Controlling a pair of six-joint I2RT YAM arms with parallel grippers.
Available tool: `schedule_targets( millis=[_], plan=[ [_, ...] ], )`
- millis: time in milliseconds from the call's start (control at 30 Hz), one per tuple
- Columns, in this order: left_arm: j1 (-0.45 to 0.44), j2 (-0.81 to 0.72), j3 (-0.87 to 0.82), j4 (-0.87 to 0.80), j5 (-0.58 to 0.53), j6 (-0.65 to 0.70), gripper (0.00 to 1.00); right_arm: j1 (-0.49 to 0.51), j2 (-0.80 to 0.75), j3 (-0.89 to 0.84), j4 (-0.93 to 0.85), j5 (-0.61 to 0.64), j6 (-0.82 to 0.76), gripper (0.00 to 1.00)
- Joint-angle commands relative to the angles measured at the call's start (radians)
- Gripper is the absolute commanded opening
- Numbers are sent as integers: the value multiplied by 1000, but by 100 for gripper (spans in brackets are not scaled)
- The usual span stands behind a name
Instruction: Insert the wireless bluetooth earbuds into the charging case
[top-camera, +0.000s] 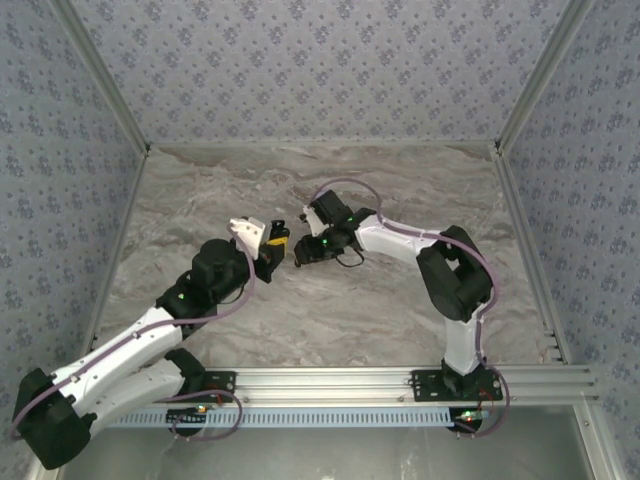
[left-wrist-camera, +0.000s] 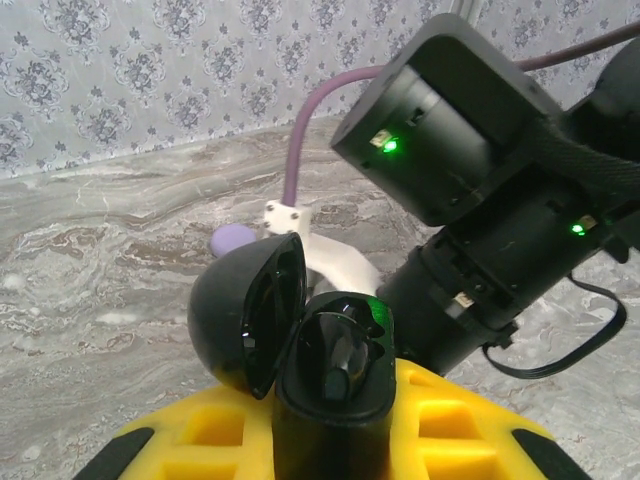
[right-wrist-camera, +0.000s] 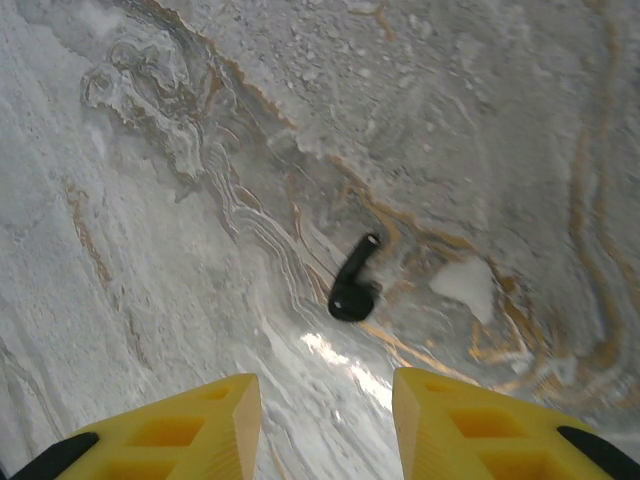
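Marble table (right-wrist-camera: 150, 200) lies bare all round one black earbud (right-wrist-camera: 353, 282), flat just ahead of the right gripper (right-wrist-camera: 325, 400), whose yellow fingers (right-wrist-camera: 190, 425) stand apart. Nearby the left gripper (top-camera: 276, 246) clamps the charging case (left-wrist-camera: 330, 400), lid (left-wrist-camera: 245, 320) swung open, well inside the walls (top-camera: 300, 70)

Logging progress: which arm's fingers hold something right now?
The left fingers, shut on the open black charging case. The right fingers stand apart, empty, above an earbud on the table.

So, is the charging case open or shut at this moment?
Open. The charging case has its lid swung back to the left, exposing the inside.
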Motion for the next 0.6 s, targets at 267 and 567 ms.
schedule_targets(
  millis=[267,567],
  plan=[
    [-8,-30,-9,2,-18,12,21,43,136,144,-98,29,13,40],
    [-8,-32,-11,5,-19,9,21,69,177,204,-166,117,-7,40]
  ],
)
